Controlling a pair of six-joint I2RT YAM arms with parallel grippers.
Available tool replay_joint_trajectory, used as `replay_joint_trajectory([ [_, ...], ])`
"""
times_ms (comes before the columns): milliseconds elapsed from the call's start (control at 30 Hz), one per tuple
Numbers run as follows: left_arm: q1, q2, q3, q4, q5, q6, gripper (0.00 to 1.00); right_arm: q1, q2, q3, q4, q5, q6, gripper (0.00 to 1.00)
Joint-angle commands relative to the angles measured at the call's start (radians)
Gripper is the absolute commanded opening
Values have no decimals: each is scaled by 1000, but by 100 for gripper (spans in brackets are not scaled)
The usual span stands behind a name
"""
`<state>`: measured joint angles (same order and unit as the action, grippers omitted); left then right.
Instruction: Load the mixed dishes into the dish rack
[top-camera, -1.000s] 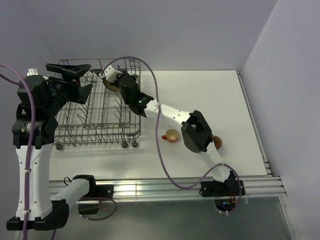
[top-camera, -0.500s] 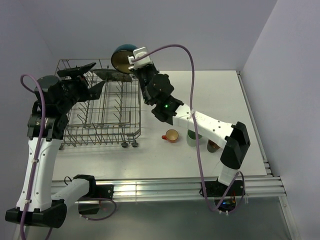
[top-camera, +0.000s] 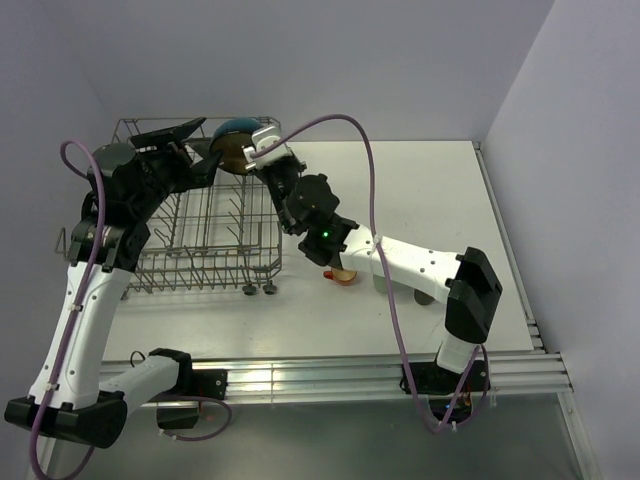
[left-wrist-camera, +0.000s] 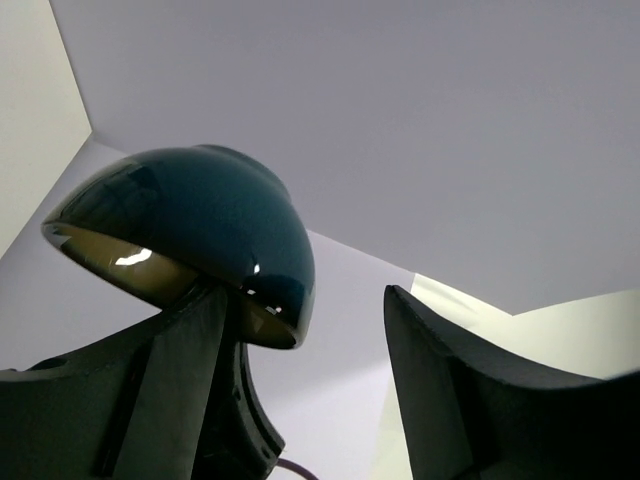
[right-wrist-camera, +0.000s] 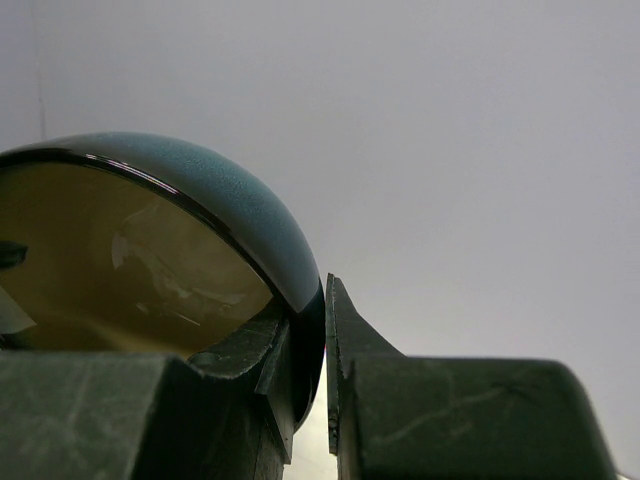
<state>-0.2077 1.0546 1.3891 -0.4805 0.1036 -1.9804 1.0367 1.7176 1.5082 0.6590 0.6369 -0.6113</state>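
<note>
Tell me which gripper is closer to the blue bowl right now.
Right. The right gripper is clamped on the rim of the blue bowl, holding it at the far end of the dish rack. The left gripper hangs open just beside it, not gripping.

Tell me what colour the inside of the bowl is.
Tan, inside the blue bowl; it shows best in the right wrist view.

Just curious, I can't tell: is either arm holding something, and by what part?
The right gripper pinches the glossy blue bowl with tan inside by its rim; the left gripper, open, holds nothing.
</note>
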Motion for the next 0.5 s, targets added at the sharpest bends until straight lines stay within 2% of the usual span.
replay_joint_trajectory([
  [0,-4,8,45,59,-36,-179,70,16,-88,-15,206,-29,25,0],
  [467,-7,122,128,125,-21,-206,62,59,-115,-134,300,-95,-77,0],
])
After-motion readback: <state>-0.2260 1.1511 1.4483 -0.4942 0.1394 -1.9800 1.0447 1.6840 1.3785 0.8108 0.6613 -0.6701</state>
